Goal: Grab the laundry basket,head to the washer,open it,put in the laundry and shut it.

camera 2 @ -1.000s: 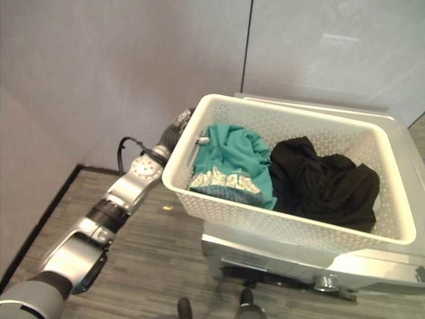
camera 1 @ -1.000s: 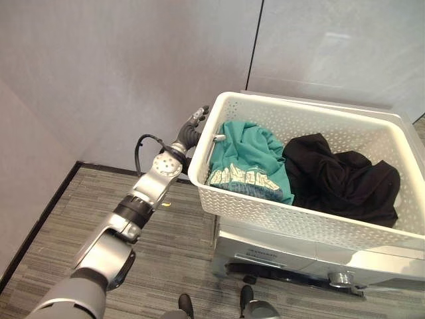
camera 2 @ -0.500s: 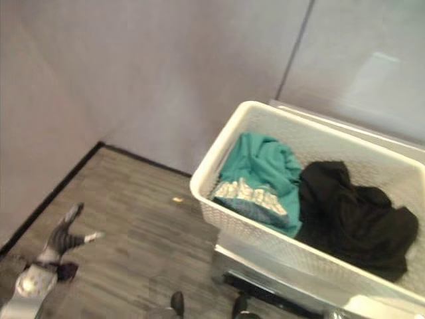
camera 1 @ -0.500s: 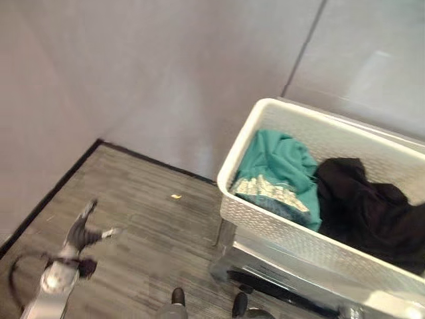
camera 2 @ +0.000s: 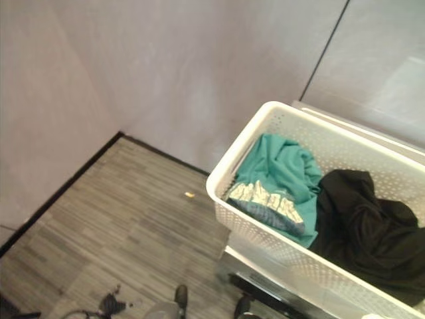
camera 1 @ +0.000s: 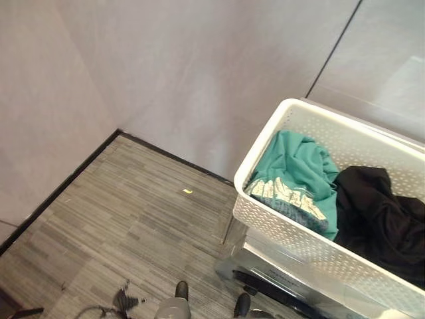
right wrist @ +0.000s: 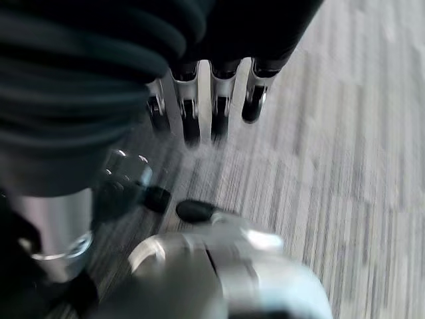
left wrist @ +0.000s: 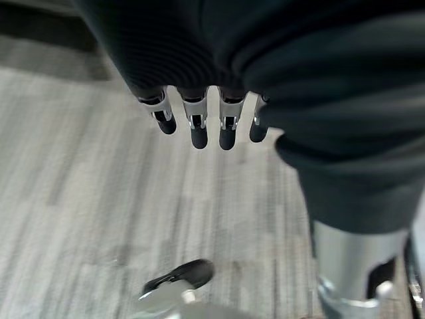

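Note:
A white perforated laundry basket (camera 1: 282, 226) stands on top of the grey washer (camera 1: 265, 274) at the right. In the basket lie a teal garment (camera 1: 300, 174) and a black garment (camera 1: 380, 222). My left hand (camera 1: 124, 298) hangs low by my side, far from the basket. In the left wrist view its fingers (left wrist: 193, 125) point down at a slant over the floor, open and holding nothing. My right hand (right wrist: 188, 109) also hangs over the floor, open, with its fingers straight.
Grey walls meet in a corner at the left, with a black baseboard (camera 1: 60, 196) along the striped grey floor (camera 1: 126, 226). A small yellow scrap (camera 1: 188, 191) lies on the floor left of the washer.
My left hand has come away from the basket's left end and dropped to my side. The camera has turned left, so the basket sits further right in the picture.

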Robot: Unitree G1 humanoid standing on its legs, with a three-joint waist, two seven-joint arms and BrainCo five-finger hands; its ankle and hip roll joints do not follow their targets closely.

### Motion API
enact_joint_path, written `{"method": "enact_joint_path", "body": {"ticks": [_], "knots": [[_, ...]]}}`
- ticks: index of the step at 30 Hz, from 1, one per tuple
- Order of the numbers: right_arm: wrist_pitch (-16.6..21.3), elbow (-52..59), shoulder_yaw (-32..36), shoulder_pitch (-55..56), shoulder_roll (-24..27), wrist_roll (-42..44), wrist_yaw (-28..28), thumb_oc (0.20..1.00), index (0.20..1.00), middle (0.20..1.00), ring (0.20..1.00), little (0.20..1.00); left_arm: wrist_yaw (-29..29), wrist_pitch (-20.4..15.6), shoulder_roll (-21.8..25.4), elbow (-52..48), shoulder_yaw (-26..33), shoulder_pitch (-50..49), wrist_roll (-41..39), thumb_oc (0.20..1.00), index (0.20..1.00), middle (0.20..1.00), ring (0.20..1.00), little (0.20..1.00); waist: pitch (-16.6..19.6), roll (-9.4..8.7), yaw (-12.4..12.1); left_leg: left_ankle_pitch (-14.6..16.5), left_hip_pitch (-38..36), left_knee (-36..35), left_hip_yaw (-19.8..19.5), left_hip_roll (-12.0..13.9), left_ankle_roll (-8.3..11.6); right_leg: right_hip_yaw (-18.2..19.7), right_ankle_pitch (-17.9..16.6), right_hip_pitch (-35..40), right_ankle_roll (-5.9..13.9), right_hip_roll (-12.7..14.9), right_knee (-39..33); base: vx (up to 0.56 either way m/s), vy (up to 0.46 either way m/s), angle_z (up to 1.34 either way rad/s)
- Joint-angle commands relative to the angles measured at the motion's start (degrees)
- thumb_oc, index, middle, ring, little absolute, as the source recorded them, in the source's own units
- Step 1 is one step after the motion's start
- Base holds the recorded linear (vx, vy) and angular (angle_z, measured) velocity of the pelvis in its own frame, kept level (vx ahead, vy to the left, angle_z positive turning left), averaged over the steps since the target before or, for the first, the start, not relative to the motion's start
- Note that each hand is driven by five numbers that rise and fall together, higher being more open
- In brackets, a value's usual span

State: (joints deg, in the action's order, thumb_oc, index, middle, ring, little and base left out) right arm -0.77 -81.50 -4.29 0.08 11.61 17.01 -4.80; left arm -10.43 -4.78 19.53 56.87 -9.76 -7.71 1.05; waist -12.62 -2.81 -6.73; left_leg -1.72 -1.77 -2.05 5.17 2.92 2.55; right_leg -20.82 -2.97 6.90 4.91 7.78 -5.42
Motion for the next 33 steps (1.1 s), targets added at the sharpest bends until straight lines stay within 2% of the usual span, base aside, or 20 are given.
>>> {"method": "enact_joint_path", "body": {"ticks": [1, 4, 5, 7, 8, 9, 11, 15, 16, 17, 20, 21, 22, 23, 24, 26, 29, 30, 31, 33], "knots": [[2.15, 0.41, -0.34, 1.59, 5.28, -4.21, -0.52, 1.000, 1.000, 1.000, 1.000, 1.000, -1.70, -2.34, 3.16, -3.84, 0.69, 3.34, 0.19, 1.000, 1.000, 1.000, 1.000, 1.000, 0.19, 0.89, 0.07, 2.20, 1.18, 3.70, 2.57, 4.54, 0.98, 0.30, 4.04, 0.03, -0.17, -0.02, 0.42, -0.15, -0.134, -0.02], [2.60, 0.81, -1.16, 0.39, 8.23, -5.83, 0.15, 1.000, 1.000, 1.000, 1.000, 1.000, -1.40, -2.83, 3.18, -3.29, 0.99, 4.25, 0.30, 1.000, 1.000, 1.000, 1.000, 1.000, -0.79, 1.06, -0.33, -1.27, 3.30, 2.59, 1.67, 5.74, 2.09, 0.18, 4.59, -1.48, -0.32, -0.76, 0.42, -0.27, -0.122, -0.05], [2.67, 1.87, -1.29, 0.28, 9.67, -6.20, 0.32, 1.000, 1.000, 1.000, 1.000, 1.000, -1.60, -3.15, 3.50, -3.84, 0.96, 5.81, -0.21, 1.000, 1.000, 1.000, 1.000, 1.000, -2.51, 0.60, -0.43, -3.07, 6.81, 3.94, 1.88, 6.78, 3.14, -0.68, 4.28, -2.43, -0.35, -0.25, 0.42, -0.42, -0.081, 0.02], [2.89, 2.29, -1.71, -0.23, 10.98, -7.22, 0.32, 1.000, 1.000, 1.000, 1.000, 1.000, -1.75, -3.60, 3.53, -3.69, 1.31, 7.21, -0.36, 1.000, 1.000, 1.000, 1.000, 1.000, -3.81, 0.00, -0.31, 0.03, 7.77, 9.43, 0.52, 7.31, 3.34, -0.88, 2.86, -4.25, -0.29, 0.96, 0.42, -0.39, -0.025, 0.32], [2.67, 2.24, -1.38, -0.34, 11.71, -7.58, 0.34, 1.000, 1.000, 1.000, 1.000, 1.000, -1.62, -3.64, 3.33, -3.80, 1.11, 7.29, -0.21, 1.000, 1.000, 1.000, 1.000, 1.000, -3.93, -0.13, 0.12, 1.32, 7.30, 13.24, 0.32, 8.57, 3.28, -1.37, 2.23, -4.98, -0.38, 1.51, 0.42, -0.38, 0.106, 0.44], [2.20, 1.61, -0.86, -0.16, 12.57, -8.08, 0.53, 1.000, 1.000, 1.000, 1.000, 1.000, -0.97, -3.80, 2.94, -4.14, 0.75, 6.49, 0.45, 1.000, 1.000, 1.000, 1.000, 1.000, -3.54, -0.14, 0.77, 1.67, 4.77, 19.75, -0.52, 11.57, 2.95, -1.18, 1.51, -6.47, -0.55, 2.12, 0.42, -0.25, 0.106, 0.29], [2.02, 1.27, -0.89, 0.08, 12.89, -8.57, 0.57, 1.000, 1.000, 1.000, 1.000, 1.000, -0.96, -3.77, 2.66, -3.43, 0.97, 5.93, 0.58, 1.000, 1.000, 1.000, 1.000, 1.000, -3.05, -0.03, 1.10, 1.03, 2.84, 22.06, -2.15, 12.85, 3.12, -0.66, 0.94, -7.26, -0.38, 2.34, 0.42, -0.17, 0.171, 0.15], [1.11, 1.68, -1.19, 0.73, 12.98, -10.00, 1.14, 1.000, 1.000, 1.000, 1.000, 1.000, -0.60, -3.78, 2.36, -2.70, 1.60, 5.11, 0.76, 1.000, 1.000, 1.000, 1.000, 1.000, -0.88, 0.41, 3.24, -1.82, -4.28, 21.70, -8.70, 13.96, 4.41, 1.43, -1.79, -10.78, 1.24, 3.62, 0.42, -0.16, 0.325, 0.09], [1.04, 1.36, -1.11, 0.59, 12.96, -10.04, 1.12, 1.000, 1.000, 1.000, 1.000, 1.000, -0.60, -3.88, 2.13, -3.23, 1.61, 5.29, 0.55, 1.000, 1.000, 1.000, 1.000, 1.000, -0.32, 1.03, 4.07, -1.49, -5.12, 19.10, -9.67, 13.70, 4.66, 1.68, -2.89, -11.33, 2.19, 4.26, 0.42, -0.20, 0.422, 0.13], [0.84, 1.28, -1.02, 0.24, 12.74, -10.29, 1.68, 1.000, 1.000, 1.000, 1.000, 1.000, -0.17, -3.82, 2.01, -3.53, 1.65, 5.20, 0.65, 1.000, 1.000, 1.000, 1.000, 1.000, 0.58, 1.54, 4.66, 1.08, -7.17, 15.26, -7.35, 13.98, 4.85, 1.50, -3.42, -12.38, 3.08, 5.00, 0.42, -0.20, 0.419, 0.18], [0.31, 1.07, 0.13, -0.83, 12.32, -10.40, 1.40, 1.000, 1.000, 1.000, 1.000, 1.000, 0.77, -4.03, 2.45, -5.95, 0.24, 6.41, 1.19, 1.000, 1.000, 1.000, 1.000, 1.000, 1.18, 1.99, 4.68, 8.62, -8.60, 8.54, -3.26, 12.01, 4.39, 1.74, -6.70, -15.48, 5.39, 8.70, 0.42, -0.27, 0.452, 0.30], [-0.28, 1.66, 0.52, -2.17, 12.83, -10.96, 1.23, 1.000, 1.000, 1.000, 1.000, 1.000, 1.65, -3.98, 3.15, -7.55, -1.18, 7.46, 2.01, 1.000, 1.000, 1.000, 1.000, 1.000, 0.46, 1.78, 4.56, 13.49, -9.39, 6.21, -1.85, 9.06, 3.00, 1.87, -9.03, -16.70, 7.17, 11.49, 0.42, -0.28, 0.441, 0.46], [-0.28, 1.66, 0.54, -2.20, 12.79, -10.96, 1.23, 1.000, 1.000, 1.000, 1.000, 1.000, 1.65, -3.97, 3.19, -7.56, -1.17, 7.49, 2.01, 1.000, 1.000, 1.000, 1.000, 1.000, 0.48, 1.49, 4.59, 13.33, -9.24, 6.16, -1.91, 8.71, 2.90, 1.97, -9.13, -16.88, 7.21, 11.82, 0.42, -0.27, 0.418, 0.30], [-0.30, 2.35, 0.15, -2.54, 12.91, -11.58, 1.40, 1.000, 1.000, 1.000, 1.000, 1.000, 2.25, -4.11, 3.50, -8.19, -1.66, 7.64, 2.42, 1.000, 1.000, 1.000, 1.000, 1.000, -0.05, 1.60, 4.54, 14.62, -10.24, 5.23, -0.96, 7.54, 2.33, 2.03, -9.70, -17.03, 7.85, 12.33, 0.42, -0.28, 0.362, 0.28], [-0.53, 3.32, 0.25, -3.15, 13.29, -12.02, 1.32, 1.000, 1.000, 1.000, 1.000, 1.000, 2.54, -4.41, 4.32, -9.21, -2.36, 7.80, 3.78, 1.000, 1.000, 1.000, 1.000, 1.000, -1.28, 1.63, 4.65, 15.35, -11.06, 5.02, -0.03, 5.40, 0.84, 2.98, -11.39, -17.46, 8.25, 13.25, 0.56, -0.28, 0.361, -0.02], [-0.41, 3.59, 0.50, -3.60, 13.28, -11.65, 1.32, 1.000, 1.000, 1.000, 1.000, 1.000, 2.71, -4.60, 4.68, -9.88, -2.76, 7.99, 4.16, 1.000, 1.000, 1.000, 1.000, 1.000, -2.02, 1.68, 4.78, 15.02, -10.36, 5.48, -0.06, 4.39, -0.14, 4.34, -10.27, -18.51, 7.79, 13.59, 3.07, -0.25, 0.259, -0.36], [-0.19, 4.41, 0.60, -4.22, 13.88, -11.38, 0.69, 1.000, 1.000, 1.000, 1.000, 1.000, 2.55, -4.69, 5.29, -11.00, -4.08, 8.70, 4.58, 1.000, 1.000, 1.000, 1.000, 1.000, -2.89, 2.19, 5.26, 12.78, -7.25, 6.48, -1.07, 2.47, -1.63, 8.38, -6.67, -17.61, 5.66, 11.33, 11.99, -0.33, 0.215, -0.31], [0.12, 4.80, 0.88, -5.35, 15.48, -11.16, -0.09, 1.000, 1.000, 1.000, 1.000, 1.000, 2.59, -4.73, 5.79, -12.44, -5.03, 8.79, 4.65, 1.000, 1.000, 1.000, 1.000, 1.000, -2.68, 2.67, 4.95, 11.12, -5.15, 6.52, -2.22, 1.46, -2.71, 9.28, -3.01, -15.90, 4.54, 8.65, 17.89, -0.25, 0.108, -0.07], [0.12, 4.79, 0.89, -5.37, 15.47, -11.16, -0.08, 1.000, 1.000, 1.000, 1.000, 1.000, 2.59, -4.72, 5.81, -12.44, -5.03, 8.81, 4.65, 1.000, 1.000, 1.000, 1.000, 1.000, -2.57, 2.55, 4.99, 10.96, -4.97, 6.48, -2.26, 1.33, -2.74, 9.29, -3.09, -16.06, 4.53, 8.77, 17.85, -0.26, 0.102, 0.09], [0.51, 5.25, 1.83, -8.29, 18.61, -10.98, -1.53, 1.000, 1.000, 1.000, 1.000, 1.000, 2.87, -4.60, 5.90, -12.93, -6.28, 8.44, 4.78, 1.000, 1.000, 1.000, 1.000, 1.000, -1.21, 2.40, 3.45, 9.39, -1.87, 6.86, -2.68, 0.44, -3.40, 8.04, 2.62, -12.37, 3.16, 6.60, 24.08, -0.27, 0.026, 0.29]]}}
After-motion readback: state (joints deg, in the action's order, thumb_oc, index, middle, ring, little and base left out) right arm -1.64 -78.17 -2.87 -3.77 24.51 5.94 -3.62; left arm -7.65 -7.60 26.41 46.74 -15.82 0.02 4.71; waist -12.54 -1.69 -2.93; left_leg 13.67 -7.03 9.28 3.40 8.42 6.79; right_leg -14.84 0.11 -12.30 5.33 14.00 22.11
